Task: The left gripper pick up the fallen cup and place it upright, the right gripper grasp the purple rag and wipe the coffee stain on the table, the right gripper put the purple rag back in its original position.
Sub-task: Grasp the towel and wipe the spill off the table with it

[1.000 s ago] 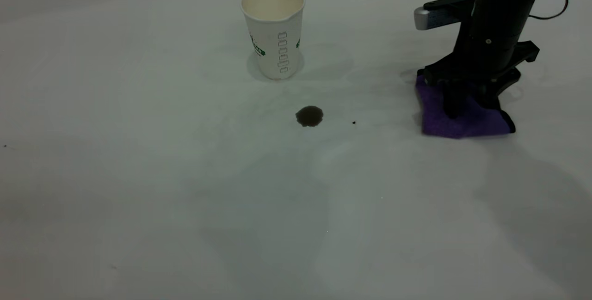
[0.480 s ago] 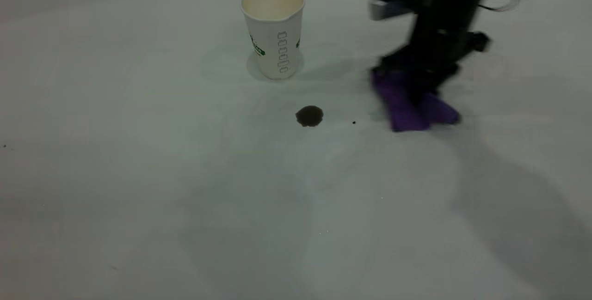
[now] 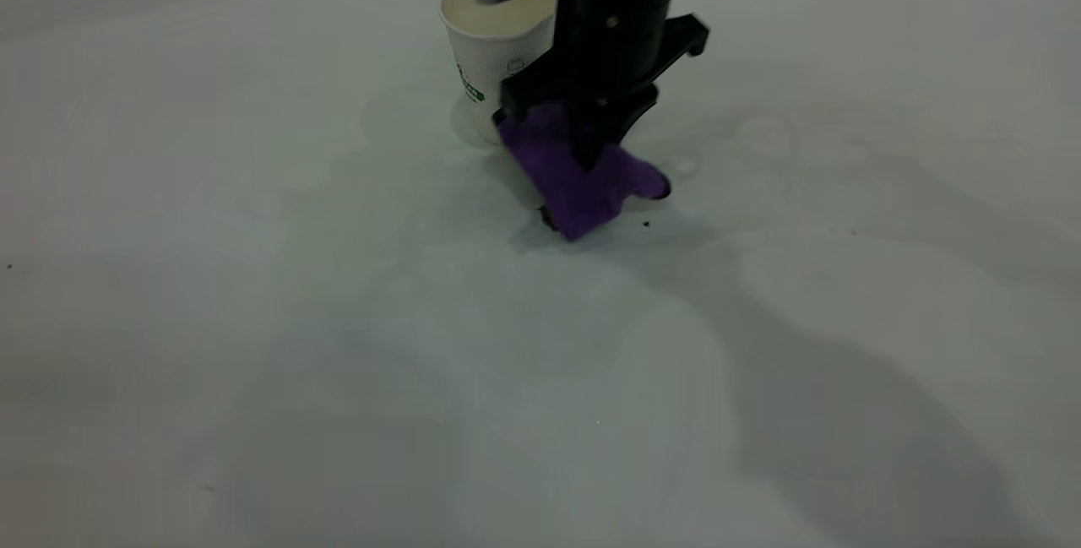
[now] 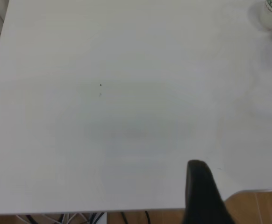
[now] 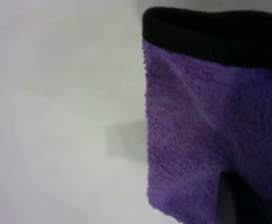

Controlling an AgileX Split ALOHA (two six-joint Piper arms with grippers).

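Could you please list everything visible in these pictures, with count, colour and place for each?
cup: one, white with green print, upright at the table's far middle, partly behind the right arm.
purple rag: one, purple with black edging, hanging from the right gripper, its low end just above the table in front of the cup.
coffee stain: one, dark brown, only a sliver showing at the rag's low edge.
black speck: one, beside the rag.
table: one, white.
right gripper: one, black, jaws shut on the rag.
left gripper: one, black, held high above the table.
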